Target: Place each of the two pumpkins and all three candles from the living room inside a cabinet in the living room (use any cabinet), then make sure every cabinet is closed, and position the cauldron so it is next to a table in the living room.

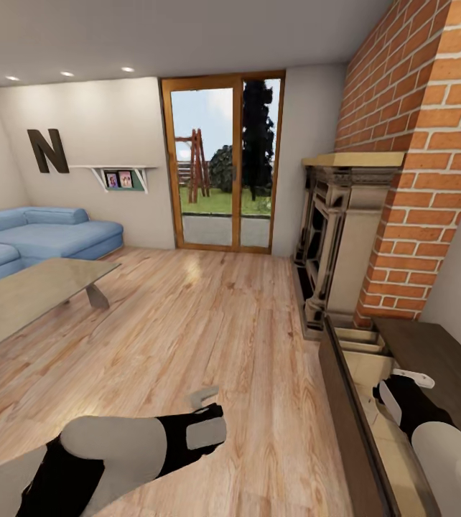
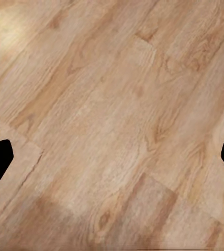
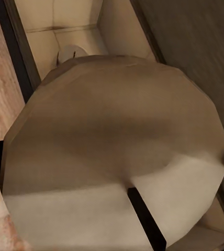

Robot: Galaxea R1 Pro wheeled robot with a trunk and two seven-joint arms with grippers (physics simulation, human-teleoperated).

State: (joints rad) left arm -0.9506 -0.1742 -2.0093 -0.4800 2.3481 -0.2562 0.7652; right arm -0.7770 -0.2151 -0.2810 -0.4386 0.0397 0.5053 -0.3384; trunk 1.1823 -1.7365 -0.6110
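Right claw [image 1: 403,388] is over the pulled-out drawer of the cabinet [image 1: 431,352], and going by the right wrist view it's pinching a candle [image 3: 114,157]: the flat beige top with its dark wick takes up most of that frame, claw tips just showing at both sides. Below the candle I see the tan divided inside of the drawer and a second candle [image 3: 70,52] already lying in a compartment further along. I can't tell whether the held one is touching the drawer floor yet.

Left claw [image 2: 112,157] is spread and empty, both tips at the frame edges, nothing but plank floor [image 1: 209,323] between them. In the head view the left arm hangs low over the floor in front of me.

Step in hand, as I read it: stowing a candle in the cabinet. Next move: lower it until it sits inside a compartment, clear of the dividers and the front panel, then let go and lift straight up so I don't drag it back out. Drawer front sits close to the claw on the floor side, so I'd watch clearance there.

Coffee table, the grey-beige low one, is well apart across the floor by the blue sofa [image 1: 36,233]. Fireplace [image 1: 338,237] stands just beyond the cabinet's far end. Pumpkins and cauldron I can't place from these views. Drawer is open, so closing it is not yet done.
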